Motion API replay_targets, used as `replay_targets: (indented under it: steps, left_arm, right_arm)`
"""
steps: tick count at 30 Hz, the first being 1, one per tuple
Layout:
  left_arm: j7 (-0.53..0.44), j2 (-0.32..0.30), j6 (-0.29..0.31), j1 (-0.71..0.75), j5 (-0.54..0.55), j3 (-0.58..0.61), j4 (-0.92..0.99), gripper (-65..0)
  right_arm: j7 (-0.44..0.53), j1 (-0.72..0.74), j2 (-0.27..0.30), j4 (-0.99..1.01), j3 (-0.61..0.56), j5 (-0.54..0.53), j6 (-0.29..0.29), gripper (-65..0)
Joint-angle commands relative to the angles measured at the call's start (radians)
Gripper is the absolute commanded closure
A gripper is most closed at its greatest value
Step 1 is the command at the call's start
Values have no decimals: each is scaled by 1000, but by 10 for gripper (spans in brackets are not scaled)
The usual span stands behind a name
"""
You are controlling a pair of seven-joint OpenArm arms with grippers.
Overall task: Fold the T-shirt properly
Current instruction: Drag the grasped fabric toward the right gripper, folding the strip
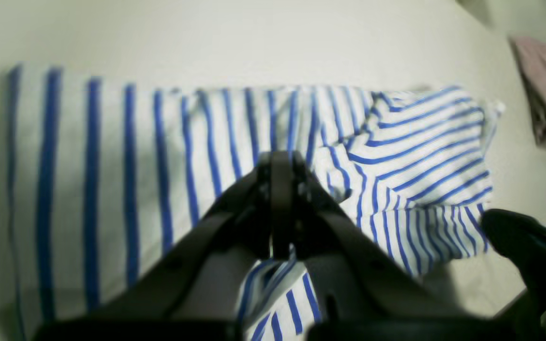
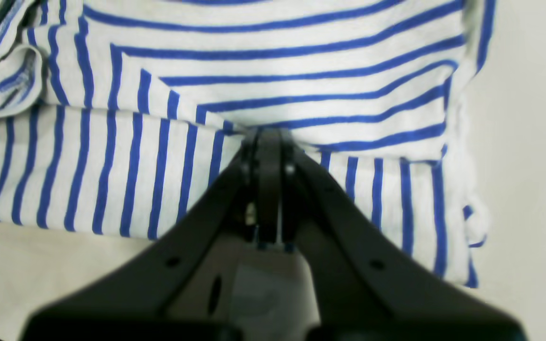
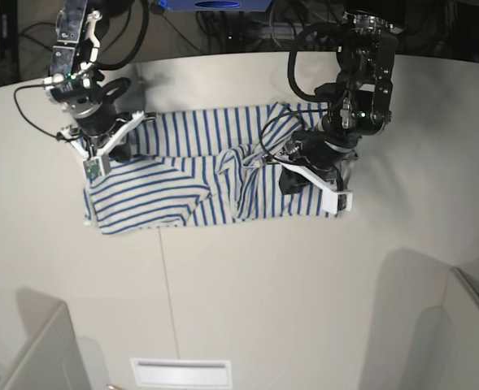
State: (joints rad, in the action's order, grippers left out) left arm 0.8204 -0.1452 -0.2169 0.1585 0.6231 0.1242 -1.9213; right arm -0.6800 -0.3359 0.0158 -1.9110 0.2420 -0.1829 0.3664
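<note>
The T-shirt [image 3: 190,183] is lying across the far middle of the pale table [image 3: 247,309], partly folded into a long striped band, with a rumpled ridge bunching up near its centre and one flap turned over so its blue stripes are running crosswise to the rest.

The right gripper [image 2: 268,135] is sitting at the shirt's end on the base view's left — its jaws are pressed together, holding nothing, above the fabric where a folded-over layer is meeting the layer beneath. At the opposite end the left gripper [image 1: 280,158] is hanging well above the cloth, jaws also drawn tight, with striped fabric lying well below the fingers; it is holding nothing.

A pinkish cloth [image 1: 543,92] is lying well apart near the table's edge, blurred in the left wrist view.
</note>
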Motion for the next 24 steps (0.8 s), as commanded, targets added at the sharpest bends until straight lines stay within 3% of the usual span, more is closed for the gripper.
replay_targets:
  steps: [1,4,17,24]
  left_arm:
    - [-8,-21,-28,10,10,5,-17,0]
    - [-5,-35,-77,49,14,9,-13,0]
    - [-3,-38,-80,103,8,12,-11,0]
    - [-3,-34,-80,94,14,124,65,0]
  right_arm:
    - [15,11,5,-18,1,-10,0,0]
    - [15,22,5,-17,1,-10,0,0]
    - [-10,18,6,-15,1,-10,-5,0]
    - [-34,41,-21,-15,82,-10,-2,0]
